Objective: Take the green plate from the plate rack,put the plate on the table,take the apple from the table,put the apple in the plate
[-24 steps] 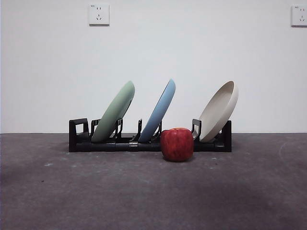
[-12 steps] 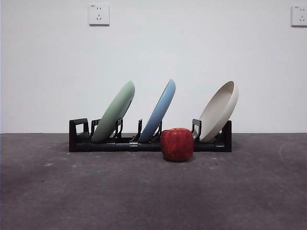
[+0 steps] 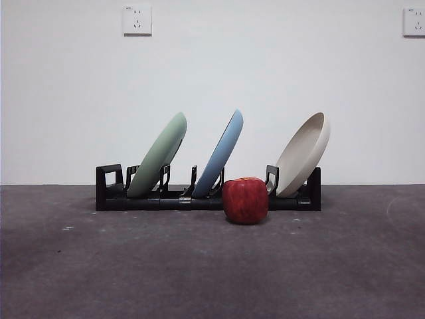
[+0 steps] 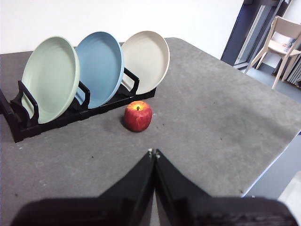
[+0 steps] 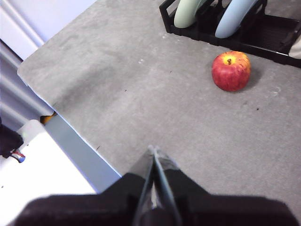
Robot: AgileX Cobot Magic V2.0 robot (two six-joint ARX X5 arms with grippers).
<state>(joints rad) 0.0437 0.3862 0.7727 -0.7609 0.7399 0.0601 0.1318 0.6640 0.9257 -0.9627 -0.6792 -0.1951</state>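
Jaws pressed together on both left gripper [image 4: 153,152] and right gripper [image 5: 153,149], above tabletop [image 3: 212,266]. Nothing moved: green plate [image 3: 159,154] in rack [image 3: 199,199], apple [image 3: 245,200] in front.

Even, bright light; soft shadow under apple [image 3: 246,200]; frames sharp.

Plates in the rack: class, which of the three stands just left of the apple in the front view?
The light blue plate, in the middle slot. The apple sits to the right of its base; the green plate and cream-white plate stand at the ends.
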